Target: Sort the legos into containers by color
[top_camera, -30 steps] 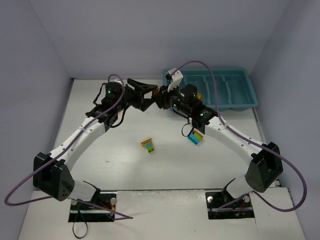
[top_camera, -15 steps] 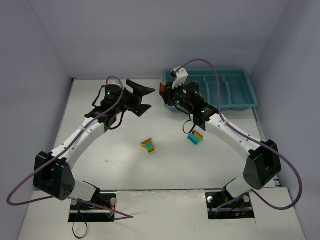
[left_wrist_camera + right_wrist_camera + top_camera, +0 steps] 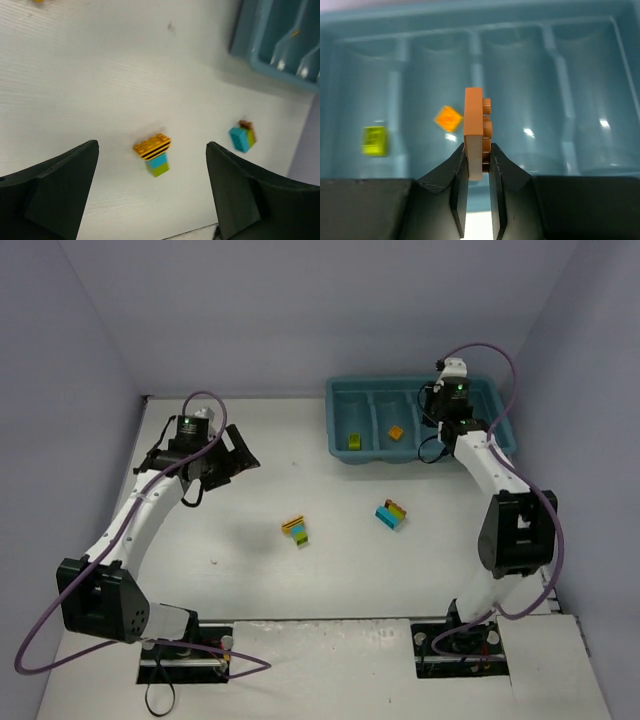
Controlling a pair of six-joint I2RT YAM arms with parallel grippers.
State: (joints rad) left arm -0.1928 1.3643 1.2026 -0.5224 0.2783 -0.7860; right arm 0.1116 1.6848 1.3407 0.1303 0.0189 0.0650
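Left gripper spread wide over the table; right gripper pinching an orange brick above the tray.

Top view: the left gripper (image 3: 231, 452) hangs at left centre, jaws apart and empty. Mid-frame on the white table (image 3: 200, 540) lie two multicoloured clumps, one orange, cyan and green (image 3: 296, 531), the other (image 3: 391, 513) to its right. In the teal tray (image 3: 505, 440), upper right, a yellow-green brick (image 3: 353, 441) sits in the leftmost compartment and an orange brick (image 3: 396, 432) in the second. There the right gripper (image 3: 478, 150) clamps an orange-brown brick (image 3: 474, 125), held on edge.

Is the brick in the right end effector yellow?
No, the brick pinched in the right end effector is orange, seen against the blue tray.
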